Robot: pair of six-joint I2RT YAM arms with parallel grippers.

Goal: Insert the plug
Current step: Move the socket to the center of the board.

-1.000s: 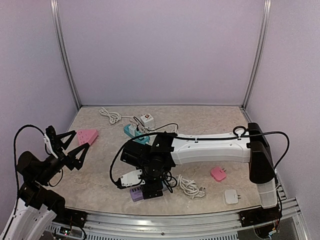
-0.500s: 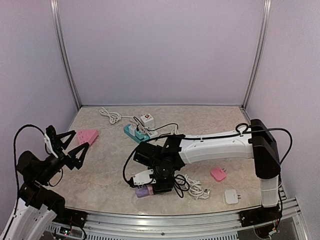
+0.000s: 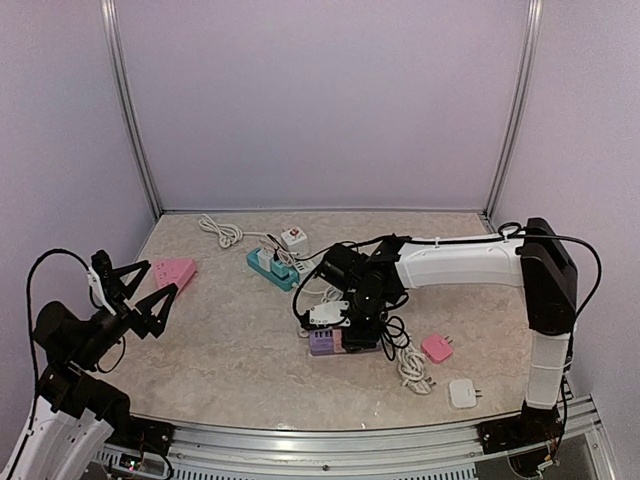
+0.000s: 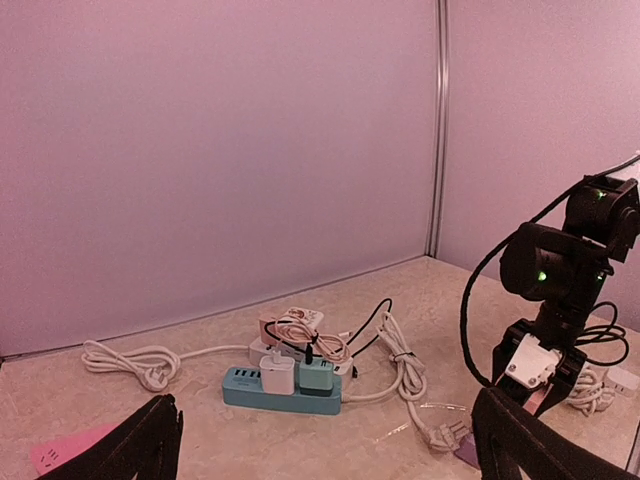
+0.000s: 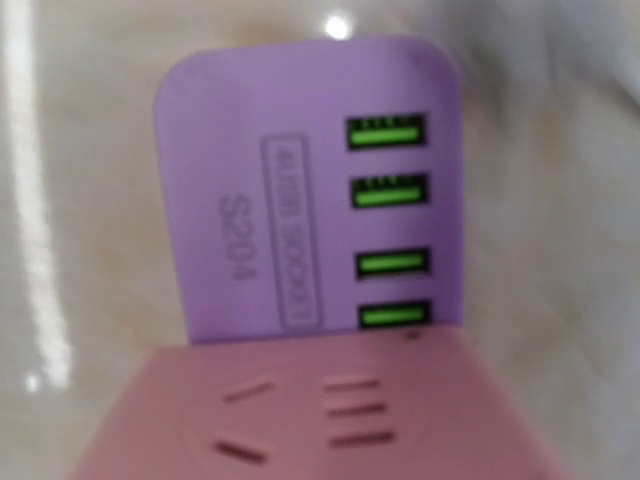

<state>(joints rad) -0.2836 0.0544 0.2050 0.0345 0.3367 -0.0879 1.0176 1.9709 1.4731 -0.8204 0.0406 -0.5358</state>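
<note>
Left gripper [image 3: 148, 287]: near left, fingers spread wide, nothing in them. Parked out of the way, I'd guess.
White adapter [image 3: 462, 392]: near right, lying loose.
Pink adapter [image 3: 436, 347]: just beyond it, also loose, so that's two spare plugs and neither is held.
Purple strip [image 3: 322, 343]: middle. The right gripper [image 3: 350, 335] is right over it, carrying it along. It's clamped.
USB ports [image 5: 388, 132]: four, green.
Teal strip [image 3: 270, 266]: far, one, with plugs in it.
</note>
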